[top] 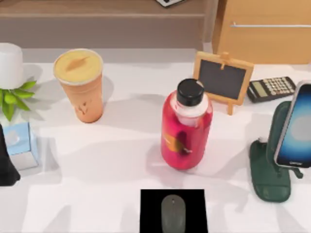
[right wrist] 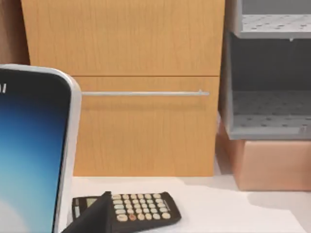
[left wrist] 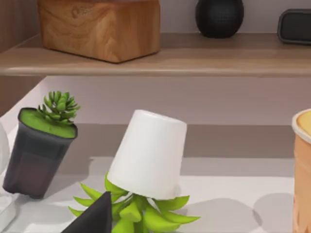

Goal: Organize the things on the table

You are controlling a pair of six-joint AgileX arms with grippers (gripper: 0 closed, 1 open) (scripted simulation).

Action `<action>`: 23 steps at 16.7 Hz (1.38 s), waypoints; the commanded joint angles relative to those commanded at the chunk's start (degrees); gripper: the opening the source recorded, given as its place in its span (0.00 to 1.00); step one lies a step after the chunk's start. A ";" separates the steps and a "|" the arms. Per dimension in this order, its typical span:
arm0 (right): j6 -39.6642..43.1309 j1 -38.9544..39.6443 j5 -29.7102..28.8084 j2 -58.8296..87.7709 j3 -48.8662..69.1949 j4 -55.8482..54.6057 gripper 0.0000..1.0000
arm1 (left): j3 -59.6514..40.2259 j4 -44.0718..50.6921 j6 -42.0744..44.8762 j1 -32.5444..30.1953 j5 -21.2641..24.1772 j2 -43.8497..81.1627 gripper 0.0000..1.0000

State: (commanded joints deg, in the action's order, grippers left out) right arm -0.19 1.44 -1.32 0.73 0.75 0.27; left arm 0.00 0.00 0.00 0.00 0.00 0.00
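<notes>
A small grey mouse (top: 173,213) lies on a black pad (top: 148,211) at the front middle of the white table (top: 97,170). The tall orange cup (top: 80,85) stands upright at the back left. A slim smartphone (top: 296,124) with a pale bluish screen leans on a dark green stand (top: 268,167) at the right edge. In the right wrist view the smartphone (right wrist: 29,155) looms very close to my right gripper (right wrist: 92,218). At the table's left edge sits my left gripper (top: 7,167), a dark shape beside a blue box.
A red bottle (top: 187,131) with a black cap stands mid-table. Behind it are a small chalkboard (top: 223,77) and a calculator (top: 271,89). A white-potted plant (top: 9,65) and a blue box (top: 22,143) sit at the left. The shelf (left wrist: 155,58) and wooden cabinet (right wrist: 126,87) border the back.
</notes>
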 joint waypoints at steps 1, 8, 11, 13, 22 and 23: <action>0.15 -1.06 0.97 -0.53 -0.54 -0.20 1.00 | 0.00 0.00 0.00 0.00 0.00 0.00 1.00; 0.19 -1.44 1.33 -0.72 -0.75 -0.28 1.00 | -0.03 -0.43 -0.05 -0.19 -0.20 0.54 1.00; 0.19 -1.44 1.33 -0.72 -0.75 -0.28 1.00 | -0.48 -4.47 -0.53 -2.14 -1.84 5.62 1.00; 0.19 -1.44 1.33 -0.72 -0.75 -0.28 1.00 | -1.09 -9.15 -1.04 -4.51 -3.60 11.61 1.00; 0.19 -1.44 1.33 -0.72 -0.75 -0.28 1.00 | -6.73 -41.75 -3.30 -20.34 -14.00 55.00 1.00; 0.19 -1.44 1.33 -0.72 -0.75 -0.28 1.00 | -7.75 -45.83 -3.40 -21.98 -15.13 60.86 1.00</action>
State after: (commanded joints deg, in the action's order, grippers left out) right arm 0.00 0.00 0.00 0.00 0.00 0.00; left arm -7.75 -45.83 -3.40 -21.98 -15.13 60.86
